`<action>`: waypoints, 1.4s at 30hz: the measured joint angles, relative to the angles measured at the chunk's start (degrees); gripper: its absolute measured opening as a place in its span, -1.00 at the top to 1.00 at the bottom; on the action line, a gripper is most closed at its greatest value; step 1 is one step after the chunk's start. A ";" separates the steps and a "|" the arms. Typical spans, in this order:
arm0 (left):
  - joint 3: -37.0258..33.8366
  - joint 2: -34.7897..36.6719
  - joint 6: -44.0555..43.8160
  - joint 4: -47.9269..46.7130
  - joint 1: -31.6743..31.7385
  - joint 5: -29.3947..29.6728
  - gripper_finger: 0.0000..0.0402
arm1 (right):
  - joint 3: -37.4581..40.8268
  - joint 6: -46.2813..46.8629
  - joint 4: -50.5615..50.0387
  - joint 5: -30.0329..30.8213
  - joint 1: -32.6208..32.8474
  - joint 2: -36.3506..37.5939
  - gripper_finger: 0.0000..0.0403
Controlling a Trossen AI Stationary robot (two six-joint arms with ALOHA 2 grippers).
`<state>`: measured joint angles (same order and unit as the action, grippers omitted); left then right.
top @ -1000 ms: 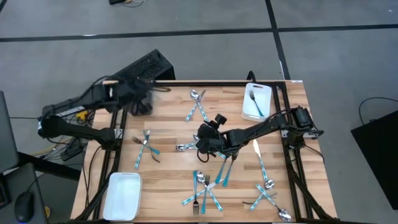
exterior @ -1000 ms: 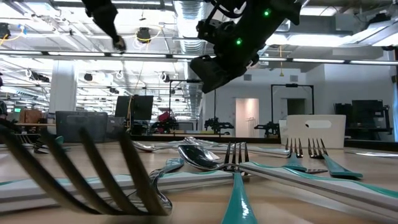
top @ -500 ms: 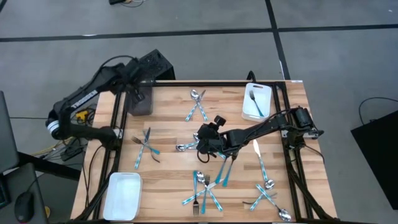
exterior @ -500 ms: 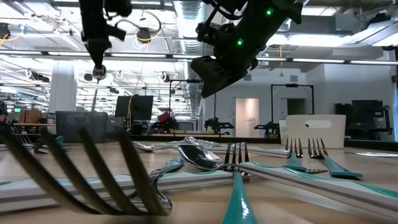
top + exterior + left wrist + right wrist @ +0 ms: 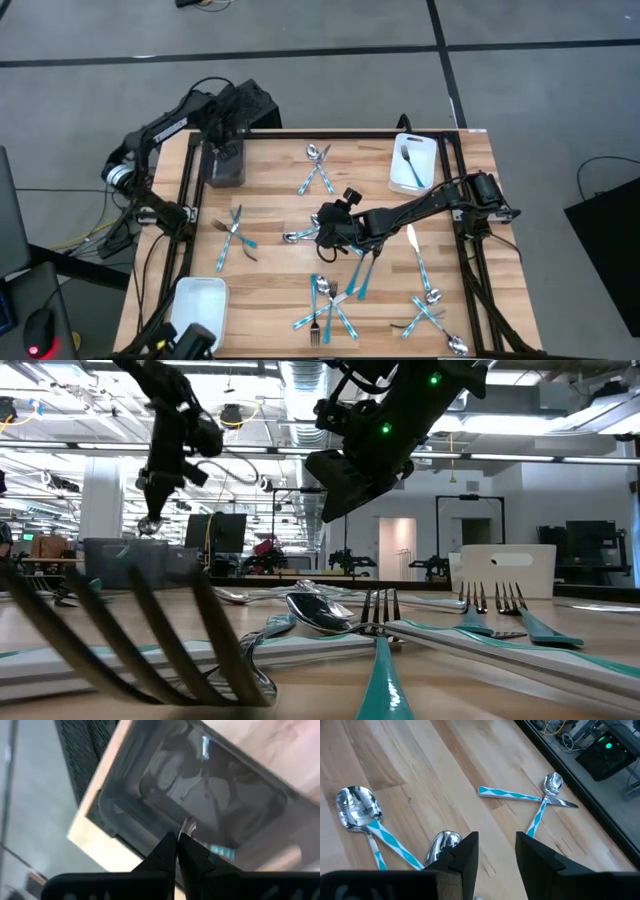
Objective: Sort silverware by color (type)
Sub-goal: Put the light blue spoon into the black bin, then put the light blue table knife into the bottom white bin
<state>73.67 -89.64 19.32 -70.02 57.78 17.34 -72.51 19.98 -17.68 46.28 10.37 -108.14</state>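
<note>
Many pieces of silverware with teal handles lie flat on the wooden table in clusters: far middle, left, near middle and near right. My left gripper hangs shut over the dark grey bin at the far left corner, with a piece of silverware at its tips. My right gripper hovers open above the table's middle, over a spoon. Nothing is between its fingers. My left gripper pinches a piece of silverware at its fingertips. A shiny end shows just past the tips and a bit of teal handle sticks out beside one finger, which hides the contact itself. The fingers point steeply down. The piece is clear of the bin.
A white tray at the far right holds one fork. Another white tray sits at the near left. Black rails run along the table's left and right edges. In the low view, forks and spoons lie close in front of the camera.
My left gripper has come down toward the dark grey bin and tipped to point more steeply down, staying shut, while its arm swung round toward the table's far edge.
</note>
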 joint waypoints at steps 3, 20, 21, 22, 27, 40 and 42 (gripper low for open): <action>-0.04 -1.90 -1.46 0.68 0.50 -0.10 0.95 | 0.38 0.17 -0.02 0.00 0.00 0.00 0.25; -0.04 5.60 -6.68 4.41 0.35 -4.11 0.29 | 4.55 8.32 -8.76 -0.02 0.90 1.68 0.25; -0.25 7.29 -7.40 5.43 0.29 -6.55 0.29 | 4.54 9.58 -11.10 -0.02 0.87 2.52 0.25; -1.05 9.36 -7.89 7.07 -0.03 -9.15 0.29 | 4.55 11.23 -13.89 -0.02 0.79 3.47 0.25; -11.36 22.45 -10.01 20.97 -4.94 -20.30 0.30 | 5.99 17.97 -22.50 0.67 1.08 8.37 0.25; -46.91 47.21 -28.00 65.30 -34.32 -24.36 0.31 | 25.95 20.83 -2.09 -21.57 1.74 23.61 0.25; -50.11 47.59 -27.66 69.37 -37.60 -22.61 0.31 | 26.05 22.98 -3.26 -22.18 2.64 25.76 0.25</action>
<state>23.56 -42.05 -8.34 -0.65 20.18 -5.27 -46.46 42.96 -20.94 24.10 13.01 -82.38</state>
